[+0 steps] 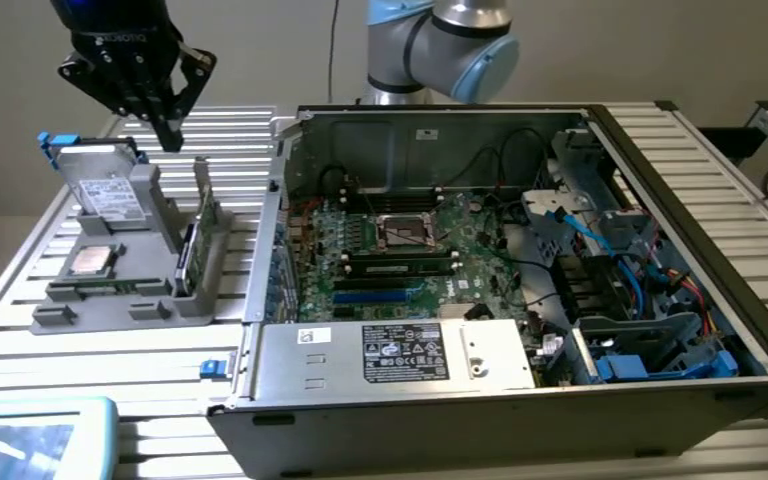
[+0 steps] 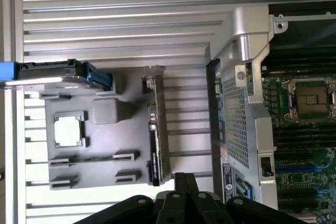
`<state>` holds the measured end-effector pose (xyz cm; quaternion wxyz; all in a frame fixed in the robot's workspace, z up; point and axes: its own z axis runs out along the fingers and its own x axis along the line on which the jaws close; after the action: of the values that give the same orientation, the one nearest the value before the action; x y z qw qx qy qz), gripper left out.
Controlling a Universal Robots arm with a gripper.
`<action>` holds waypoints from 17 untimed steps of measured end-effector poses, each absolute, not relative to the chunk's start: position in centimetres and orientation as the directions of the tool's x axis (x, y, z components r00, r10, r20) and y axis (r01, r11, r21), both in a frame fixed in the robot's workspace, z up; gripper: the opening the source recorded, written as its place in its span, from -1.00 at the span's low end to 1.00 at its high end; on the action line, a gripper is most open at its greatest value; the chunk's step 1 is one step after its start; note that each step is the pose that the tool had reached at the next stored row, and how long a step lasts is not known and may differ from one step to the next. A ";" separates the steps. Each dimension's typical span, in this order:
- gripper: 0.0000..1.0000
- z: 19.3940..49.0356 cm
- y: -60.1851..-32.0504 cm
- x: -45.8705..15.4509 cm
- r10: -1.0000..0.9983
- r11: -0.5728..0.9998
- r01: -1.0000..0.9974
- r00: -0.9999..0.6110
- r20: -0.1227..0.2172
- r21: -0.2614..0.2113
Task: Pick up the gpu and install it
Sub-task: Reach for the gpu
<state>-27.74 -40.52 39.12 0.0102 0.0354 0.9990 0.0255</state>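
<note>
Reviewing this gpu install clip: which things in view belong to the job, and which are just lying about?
Part of the job:
gpu, standing on edge in the gray holder
gripper, over the holder
open computer case and its motherboard

Lying about:
hard drive
processor chip
blue-edged tablet

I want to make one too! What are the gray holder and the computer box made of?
The gray holder is probably matte plastic: dull, even gray, blocky slots. The computer box looks like bare sheet metal: silvery, thin folded walls, a grid of small holes.
</note>
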 end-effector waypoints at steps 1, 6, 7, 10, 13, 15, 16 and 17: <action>-0.79 39.1 -40.5 -28.1 0.071 0.996 0.070 -0.997 -0.017 0.052; -0.79 38.5 -40.5 -29.5 0.071 0.996 0.071 -0.997 -0.011 0.051; -0.79 38.3 -40.5 -29.6 0.071 0.996 0.071 -0.997 -0.010 0.051; -0.79 37.7 -40.5 -29.8 0.071 0.996 0.071 -0.997 -0.009 0.051; -0.79 37.2 -40.5 -29.8 0.071 0.996 0.071 -0.997 -0.009 0.051; -0.79 36.9 -40.5 -29.8 0.071 0.996 0.071 -0.997 -0.009 0.051; -0.79 36.9 -40.5 -29.8 0.071 0.996 0.071 -0.997 -0.009 0.051; -0.79 36.9 -40.5 -29.8 0.071 0.996 0.071 -0.997 -0.009 0.051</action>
<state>-29.84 -40.52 36.92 0.0055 0.0355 0.9990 0.0254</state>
